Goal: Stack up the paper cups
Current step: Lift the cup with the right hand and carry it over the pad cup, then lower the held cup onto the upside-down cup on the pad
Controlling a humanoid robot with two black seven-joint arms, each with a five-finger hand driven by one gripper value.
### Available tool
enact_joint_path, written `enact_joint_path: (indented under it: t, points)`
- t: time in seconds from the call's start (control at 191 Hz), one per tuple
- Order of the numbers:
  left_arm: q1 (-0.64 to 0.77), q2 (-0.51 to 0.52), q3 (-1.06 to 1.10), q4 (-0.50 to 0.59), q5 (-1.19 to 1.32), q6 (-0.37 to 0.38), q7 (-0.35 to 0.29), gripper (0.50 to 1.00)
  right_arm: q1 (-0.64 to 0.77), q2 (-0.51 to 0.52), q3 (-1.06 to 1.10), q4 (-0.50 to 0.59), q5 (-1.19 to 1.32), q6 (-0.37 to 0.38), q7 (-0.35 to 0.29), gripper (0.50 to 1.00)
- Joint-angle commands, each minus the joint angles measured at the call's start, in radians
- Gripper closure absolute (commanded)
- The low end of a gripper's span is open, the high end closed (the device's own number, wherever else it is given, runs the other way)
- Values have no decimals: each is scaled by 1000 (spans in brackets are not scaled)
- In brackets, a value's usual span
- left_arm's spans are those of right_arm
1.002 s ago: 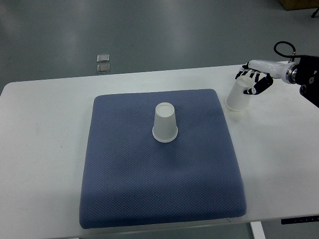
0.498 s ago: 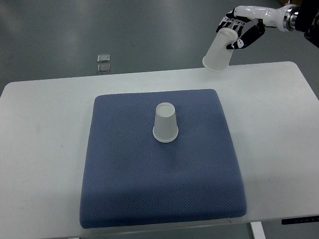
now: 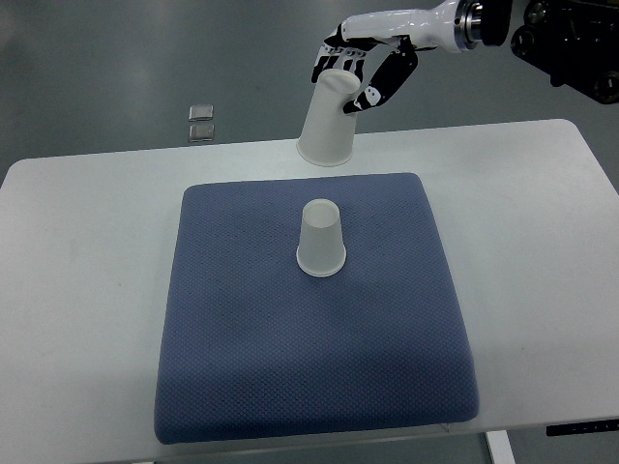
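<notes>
Working off the blue mat (image 3: 290, 367) as the landmark, since it covers the middle of the white table (image 3: 542, 290). The near half of the mat is bare. Around its middle, a little toward the far side, sits a white paper cup (image 3: 320, 239) upside down, rim flat on the fabric and base pointing up. Pretty sure that's deliberate: mouth-down it's stable, and the narrow end is ready to take another cup dropped over it.

Past the mat's far edge, the right hand (image 3: 363, 68) comes in from the right with its fingers (image 3: 334, 58) wrapped around the base end of a second paper cup (image 3: 328, 121). That one's mouth-down too, slightly tilted, and looks lifted clear of the table, beyond the far edge and a touch right of the mat's cup. Gripping the closed end leaves the open mouth free to slide over. My read: next is carry nearer, line up, lower.

Further out, two small square things (image 3: 201, 123) lie on the floor. No left hand showing.
</notes>
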Motion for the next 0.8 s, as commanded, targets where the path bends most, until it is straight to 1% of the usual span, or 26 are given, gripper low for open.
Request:
enact_joint_path:
  t: [0.0,0.142,0.299,0.535,0.797]
  points:
    - [0,0,0,0,1,0,0,500,12,27,0,2,-1,37,1,1000]
    - [0,0,0,0,1,0,0,500,23,58,0,5,-1,84,6,1000]
    - [0,0,0,0,-1,0,0,500,18,65,-2,26,-10,109,9,1000]
    - [0,0,0,0,1,0,0,500,9,67,-14,54,-17,109,9,1000]
    - [0,0,0,0,1,0,0,500,-17,59,-15,54,-30,96,11,1000]
